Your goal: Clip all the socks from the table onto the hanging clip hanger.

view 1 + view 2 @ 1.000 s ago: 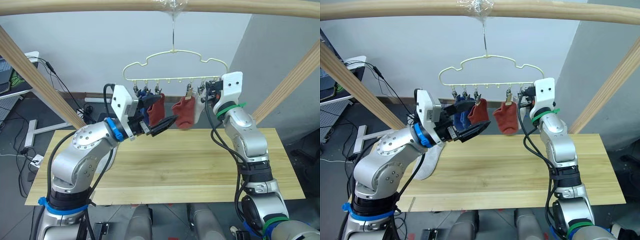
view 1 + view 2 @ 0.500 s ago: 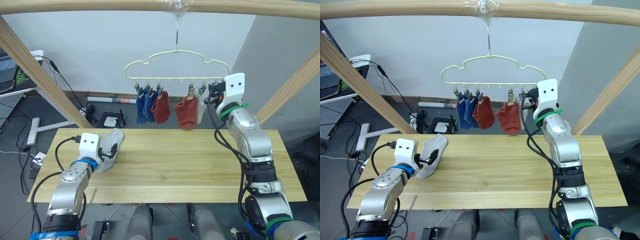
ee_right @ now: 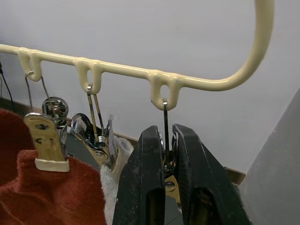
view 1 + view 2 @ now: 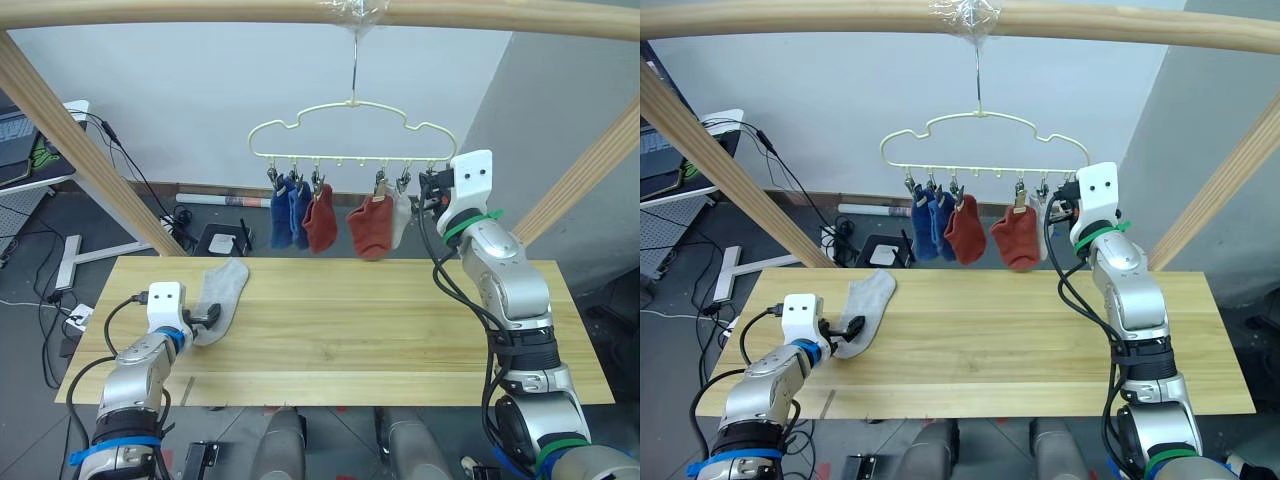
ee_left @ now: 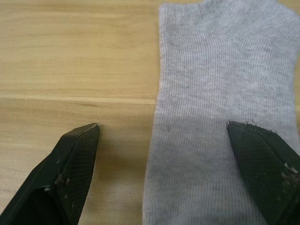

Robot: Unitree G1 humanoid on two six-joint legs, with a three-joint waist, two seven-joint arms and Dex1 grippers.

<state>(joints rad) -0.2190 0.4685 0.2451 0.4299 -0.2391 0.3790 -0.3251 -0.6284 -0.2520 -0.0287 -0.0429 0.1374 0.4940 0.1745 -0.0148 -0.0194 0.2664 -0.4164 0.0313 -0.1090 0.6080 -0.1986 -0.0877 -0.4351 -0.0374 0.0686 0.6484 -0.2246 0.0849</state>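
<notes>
Left claw (image 5: 164,168) gapes over the table's (image 4: 400,330) grey sock (image 4: 222,290); right claw (image 3: 164,187) pinches the hanger's (image 4: 350,120) end clip (image 3: 166,154).

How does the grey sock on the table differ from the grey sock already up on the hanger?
The grey sock on the table lies flat and spread out on the planks; the grey sock on the hanger hangs from a clip, mostly hidden behind a rust red sock. The table one lies between the open fingers of the left gripper; the hanging one is beside the clip that the right gripper is closed on. Both are light grey.
</notes>
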